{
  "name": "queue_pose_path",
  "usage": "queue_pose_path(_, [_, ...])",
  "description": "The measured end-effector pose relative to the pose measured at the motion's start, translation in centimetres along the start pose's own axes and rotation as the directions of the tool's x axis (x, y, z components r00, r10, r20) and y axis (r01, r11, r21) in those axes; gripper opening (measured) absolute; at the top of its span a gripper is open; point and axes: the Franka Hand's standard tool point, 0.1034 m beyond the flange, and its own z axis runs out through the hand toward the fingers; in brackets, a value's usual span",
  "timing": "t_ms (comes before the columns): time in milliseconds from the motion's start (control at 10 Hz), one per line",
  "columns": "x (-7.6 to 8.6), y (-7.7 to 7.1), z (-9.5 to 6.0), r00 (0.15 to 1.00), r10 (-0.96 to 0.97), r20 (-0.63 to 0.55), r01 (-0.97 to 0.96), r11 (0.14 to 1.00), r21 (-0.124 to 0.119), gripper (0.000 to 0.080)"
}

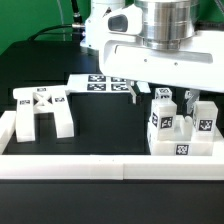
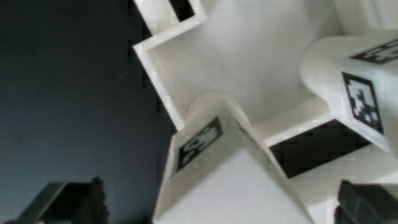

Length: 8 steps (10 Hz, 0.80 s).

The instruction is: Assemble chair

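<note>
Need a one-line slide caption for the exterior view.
Open pincer above the clustered chair parts at the exterior view's right; lone chair piece lies apart at its left on the black table.

My arm (image 1: 108, 18) is glossy white, built of smooth rounded shells. At the wrist sits a grey metal cylinder (image 1: 165, 20) with a brushed sheen and faint rings around it. Below that is a wide, flat white housing (image 1: 150, 60) with softly rounded corners. A thin dark cable (image 1: 79, 13) shows beside my upper link. My jaws are two slim grey fingers (image 1: 133, 91). From the wrist view their tips (image 2: 71, 203) look blurred, blocky and charcoal.
</note>
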Motion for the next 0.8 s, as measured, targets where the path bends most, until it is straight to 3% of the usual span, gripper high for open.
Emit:
queue_pose_path(300, [-0.09,-0.08,0.16,0.966,-0.257,-0.006,0.257,0.966,-0.004,0.0649])
queue_pose_path(600, [0.38,0.38,0.09,0.864,-0.503,-0.016,0.503,0.864,-0.015,0.0649])
queue_pose_path(800, [0.49,0.57,0.07,0.857,-0.514,-0.017,0.514,0.858,-0.015,0.0626])
